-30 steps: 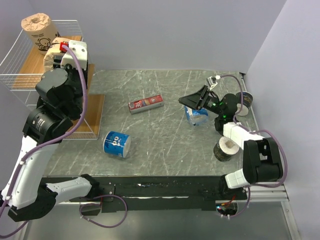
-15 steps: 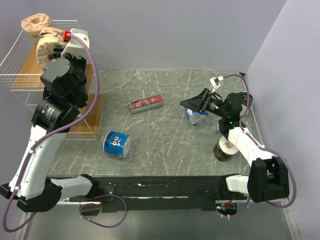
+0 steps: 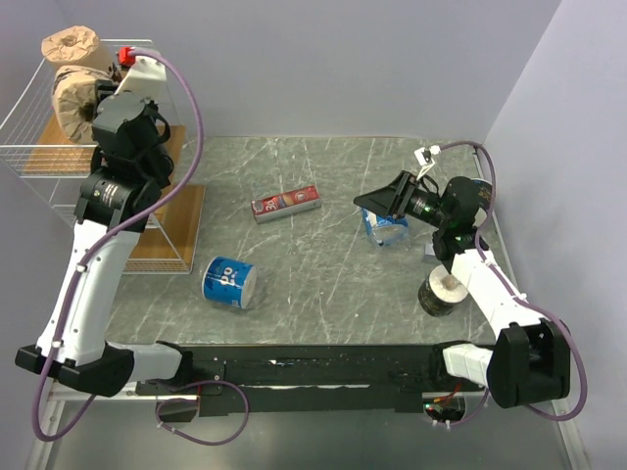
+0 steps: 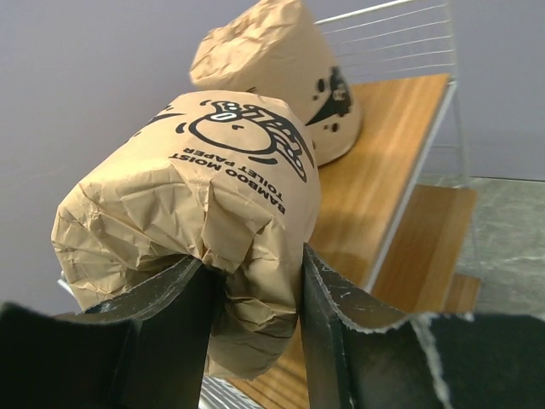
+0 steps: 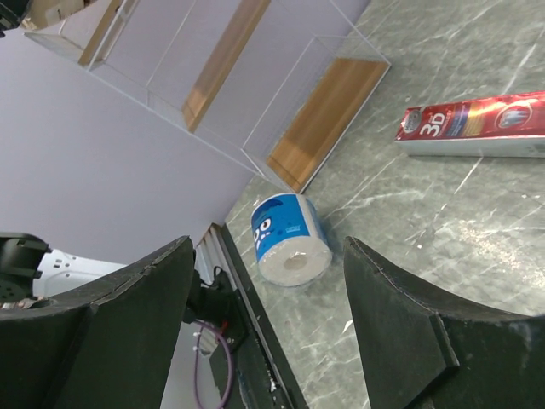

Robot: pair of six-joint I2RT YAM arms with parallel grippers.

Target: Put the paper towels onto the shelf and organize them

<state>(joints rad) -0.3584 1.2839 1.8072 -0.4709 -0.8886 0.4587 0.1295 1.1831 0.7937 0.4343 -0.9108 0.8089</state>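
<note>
Left arm reared up tall, elbow high, wrist pitched in over the shelf (image 3: 44, 147). The left gripper (image 4: 251, 264) was clamped on a kraft roll (image 4: 213, 187). Its fingers (image 4: 162, 324) dug into the crumpled wrapper from either side, and the roll lay sideways between them with its print facing up. Just past the fingertips, a second kraft roll (image 4: 281, 77) stood on the top board. Whether the two touched, I could not tell, nor whether the gripped one rested on the wood.

Over to the right arm: it stretched forward above the table, wrist level. The right gripper (image 3: 380, 196) was splayed wide, with nothing in it. A blue roll (image 3: 387, 227) sat just below those fingers, not touched by them. Through the wrist camera, the other blue roll (image 5: 289, 239) lay on its side well ahead, framed between the two fingers, and the box (image 5: 477, 123) lay off past the right-hand one. A dark roll (image 3: 443, 292) stood behind the fingers, beside the forearm.
</note>
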